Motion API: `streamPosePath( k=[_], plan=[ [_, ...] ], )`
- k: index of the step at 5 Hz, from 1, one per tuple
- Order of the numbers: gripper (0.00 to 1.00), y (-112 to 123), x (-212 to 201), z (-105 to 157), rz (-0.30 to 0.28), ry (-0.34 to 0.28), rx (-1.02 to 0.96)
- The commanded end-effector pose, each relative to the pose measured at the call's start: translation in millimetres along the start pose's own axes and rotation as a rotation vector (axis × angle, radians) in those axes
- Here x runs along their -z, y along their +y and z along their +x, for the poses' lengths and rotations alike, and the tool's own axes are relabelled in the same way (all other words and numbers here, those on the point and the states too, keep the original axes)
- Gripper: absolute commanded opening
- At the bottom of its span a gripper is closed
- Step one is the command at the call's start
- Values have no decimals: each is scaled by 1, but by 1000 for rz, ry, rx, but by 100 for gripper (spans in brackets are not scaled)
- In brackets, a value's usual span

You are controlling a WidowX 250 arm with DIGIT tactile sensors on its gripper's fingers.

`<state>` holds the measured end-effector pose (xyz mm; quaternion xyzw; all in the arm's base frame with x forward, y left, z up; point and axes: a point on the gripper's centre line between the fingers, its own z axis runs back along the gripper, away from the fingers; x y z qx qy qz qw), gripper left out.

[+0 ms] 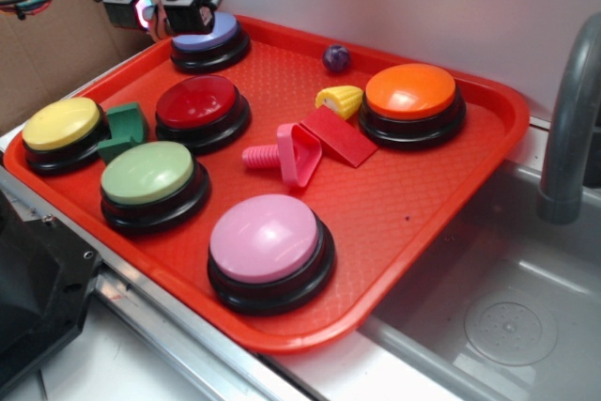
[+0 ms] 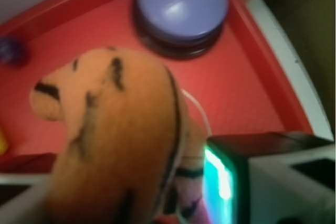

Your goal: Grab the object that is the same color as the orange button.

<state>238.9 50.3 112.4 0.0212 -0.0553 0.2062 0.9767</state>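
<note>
- Gripper (image 1: 174, 18) raised at tray's (image 1: 488, 129) far left, closed around plush tiger (image 2: 121, 140).
- Tiger looks light, soft, squashy; mid-body pinch suits.

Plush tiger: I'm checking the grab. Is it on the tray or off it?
Off the tray. The wrist view shows the plush tiger filling the foreground at the gripper, with the tray floor far below it.

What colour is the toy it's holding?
The tiger toy is orange with dark stripes; wrist view.
</note>
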Motion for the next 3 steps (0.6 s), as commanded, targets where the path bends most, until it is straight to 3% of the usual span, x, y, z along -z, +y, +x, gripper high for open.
streamPosePath(
  k=[1, 2, 3],
  plan=[
    [0, -40, -30, -37, -140, 30, 290],
    [0, -45, -29, -48, -158, 41, 339],
    [0, -36, -30, -47, -122, 48, 345]
  ],
)
